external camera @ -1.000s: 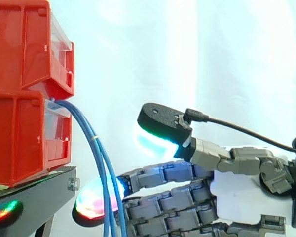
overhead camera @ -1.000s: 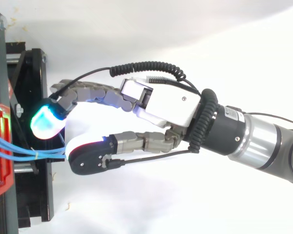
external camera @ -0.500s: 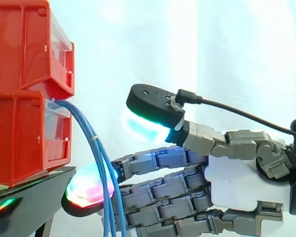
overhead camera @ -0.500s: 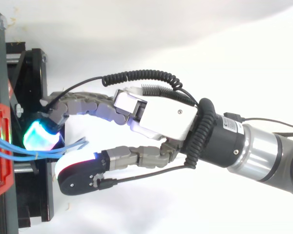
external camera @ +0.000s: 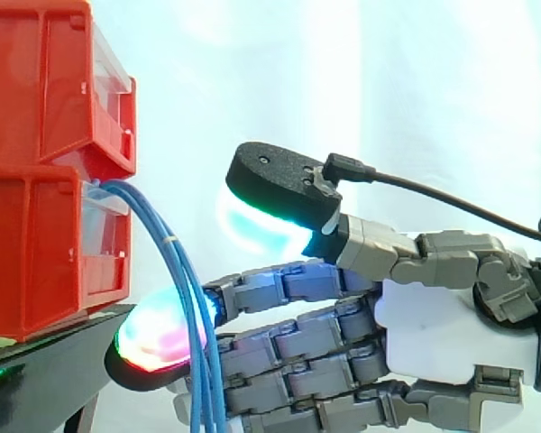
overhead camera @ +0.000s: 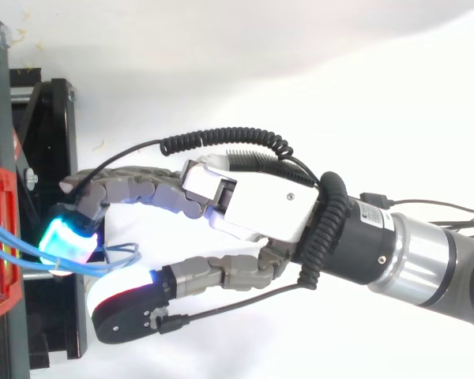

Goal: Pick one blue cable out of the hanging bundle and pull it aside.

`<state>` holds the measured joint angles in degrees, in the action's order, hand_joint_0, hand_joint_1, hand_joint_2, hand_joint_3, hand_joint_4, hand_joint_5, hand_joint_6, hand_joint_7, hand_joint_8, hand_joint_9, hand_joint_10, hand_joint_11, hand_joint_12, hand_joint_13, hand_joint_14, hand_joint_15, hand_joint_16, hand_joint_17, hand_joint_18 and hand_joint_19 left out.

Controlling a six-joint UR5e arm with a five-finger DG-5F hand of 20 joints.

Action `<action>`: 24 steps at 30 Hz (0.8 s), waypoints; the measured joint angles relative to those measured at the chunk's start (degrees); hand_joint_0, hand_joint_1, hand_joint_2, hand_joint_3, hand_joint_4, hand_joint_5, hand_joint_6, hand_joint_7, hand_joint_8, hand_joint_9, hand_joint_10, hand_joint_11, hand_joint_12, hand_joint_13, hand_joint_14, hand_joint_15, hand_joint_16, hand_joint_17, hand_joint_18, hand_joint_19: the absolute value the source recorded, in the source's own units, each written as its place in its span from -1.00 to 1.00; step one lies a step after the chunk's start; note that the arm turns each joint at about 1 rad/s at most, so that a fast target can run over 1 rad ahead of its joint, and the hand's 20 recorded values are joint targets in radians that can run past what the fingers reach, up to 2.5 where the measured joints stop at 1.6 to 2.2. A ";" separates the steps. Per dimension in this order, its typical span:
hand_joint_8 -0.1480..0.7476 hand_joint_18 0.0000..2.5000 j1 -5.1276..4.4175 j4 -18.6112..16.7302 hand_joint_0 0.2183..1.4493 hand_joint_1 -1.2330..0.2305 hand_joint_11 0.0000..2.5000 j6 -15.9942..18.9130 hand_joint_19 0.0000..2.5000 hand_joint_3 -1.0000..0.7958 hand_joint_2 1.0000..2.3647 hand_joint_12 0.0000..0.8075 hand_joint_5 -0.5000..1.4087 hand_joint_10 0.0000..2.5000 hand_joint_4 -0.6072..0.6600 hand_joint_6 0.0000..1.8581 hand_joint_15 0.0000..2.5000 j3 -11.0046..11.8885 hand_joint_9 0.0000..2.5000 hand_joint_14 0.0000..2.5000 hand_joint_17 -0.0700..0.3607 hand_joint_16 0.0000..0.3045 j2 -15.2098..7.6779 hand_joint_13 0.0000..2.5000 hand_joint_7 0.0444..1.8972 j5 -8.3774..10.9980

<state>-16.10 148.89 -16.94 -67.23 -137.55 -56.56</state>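
Observation:
Several thin blue cables [external camera: 174, 275] come out of the lower red bin [external camera: 36, 244] and hang down in a bundle in front of the black stand [external camera: 45, 370]. My hand [external camera: 433, 334] reaches in from the right, with its fingers stretched out and only slightly bent. The glowing pad of the leading fingertip [external camera: 158, 338] lies against the bundle, which crosses in front of it. The thumb [external camera: 275, 185] is raised well above and apart from the fingers. From above, the cyan fingertip [overhead camera: 67, 241] sits under the cables [overhead camera: 12, 253], with the thumb [overhead camera: 122, 308] off to one side.
Two red bins are stacked at the left, the upper bin [external camera: 45, 81] over the lower one. The stand's black frame [overhead camera: 51, 142] is close beside the fingertips. A white curtain hangs behind, and a white floor lies below.
My hand has moved toward the bins and a little up. The leading fingertip has slid in against the hanging cables, and the thumb has come forward with it.

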 measured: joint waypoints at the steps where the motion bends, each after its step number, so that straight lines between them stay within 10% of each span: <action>1: -0.09 -0.83 -0.02 -0.08 -0.48 -0.04 -0.99 -0.01 -0.85 -0.39 -0.99 -0.17 -0.63 -1.00 0.50 -0.46 -0.91 0.00 -0.68 -1.00 -0.10 -0.64 0.00 -0.77 -0.01 0.01; 24: -0.08 -0.78 -0.81 -2.41 -0.44 -0.10 -0.96 -2.60 -0.83 -0.35 -0.99 -0.18 -0.59 -1.00 0.36 -0.46 -0.89 0.61 -0.64 -1.00 -0.12 -0.65 0.00 -0.73 0.25 0.23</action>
<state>-16.91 146.48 -19.54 -66.62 -137.55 -56.33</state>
